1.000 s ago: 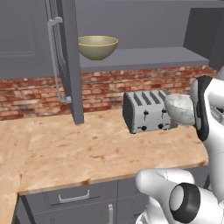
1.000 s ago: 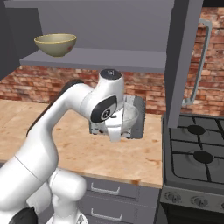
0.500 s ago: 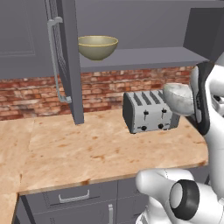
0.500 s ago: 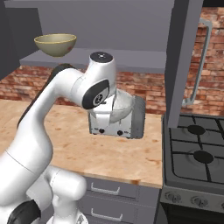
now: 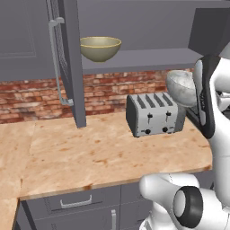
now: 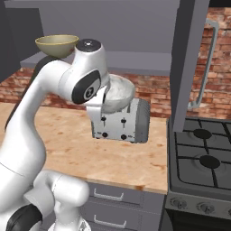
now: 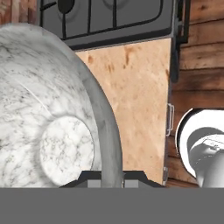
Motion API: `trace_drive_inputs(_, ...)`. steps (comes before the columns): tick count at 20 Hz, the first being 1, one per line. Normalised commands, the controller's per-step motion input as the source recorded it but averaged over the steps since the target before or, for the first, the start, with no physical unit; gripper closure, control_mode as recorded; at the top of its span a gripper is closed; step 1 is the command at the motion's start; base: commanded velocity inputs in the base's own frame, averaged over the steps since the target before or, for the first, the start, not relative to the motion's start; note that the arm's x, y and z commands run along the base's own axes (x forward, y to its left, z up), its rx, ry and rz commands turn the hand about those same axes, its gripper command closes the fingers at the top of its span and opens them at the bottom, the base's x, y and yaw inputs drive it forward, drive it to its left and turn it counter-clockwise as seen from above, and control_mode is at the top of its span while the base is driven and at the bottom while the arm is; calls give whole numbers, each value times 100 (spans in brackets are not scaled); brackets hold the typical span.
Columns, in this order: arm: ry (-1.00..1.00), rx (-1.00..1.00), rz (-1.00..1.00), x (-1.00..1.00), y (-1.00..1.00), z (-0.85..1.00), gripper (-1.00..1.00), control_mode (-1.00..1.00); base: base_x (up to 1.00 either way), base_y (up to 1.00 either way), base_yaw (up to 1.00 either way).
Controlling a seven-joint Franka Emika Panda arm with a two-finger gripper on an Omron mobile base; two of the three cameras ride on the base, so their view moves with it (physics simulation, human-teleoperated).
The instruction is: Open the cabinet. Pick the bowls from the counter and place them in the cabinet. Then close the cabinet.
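The table point(image 5: 81, 157) is lying broad and tan under me, its mottled slab running from the brick wall point(image 5: 27, 99) to the stove point(image 6: 203, 167) at its 3 o'clock end. Above it the cabinet point(image 5: 67, 58) is standing with both doors swung out, and the olive-tan bowl point(image 5: 100, 47) is sitting on its shelf, at 11 o'clock from the toaster point(image 5: 152, 114). I am carrying the marbled white bowl point(image 6: 116, 92) in the air just above the toaster, clear of the table. My pincer point(image 7: 107, 177) is pinching that bowl's rim, one fingertip either side, with the bowl tipped on its side in the hand view.
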Motion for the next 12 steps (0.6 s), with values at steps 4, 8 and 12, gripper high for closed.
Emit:
trace_drive_inputs(4, -17, 0, -6, -1, 15, 32, 100, -100, 0, 0, 0)
trace_drive_inputs(8, -15, 0, -5, 0, 14, 23, 100, -100, 0, 0, 0)
trace_drive_inputs(12, -18, 0, -3, 0, 11, 15, 100, -100, 0, 0, 0)
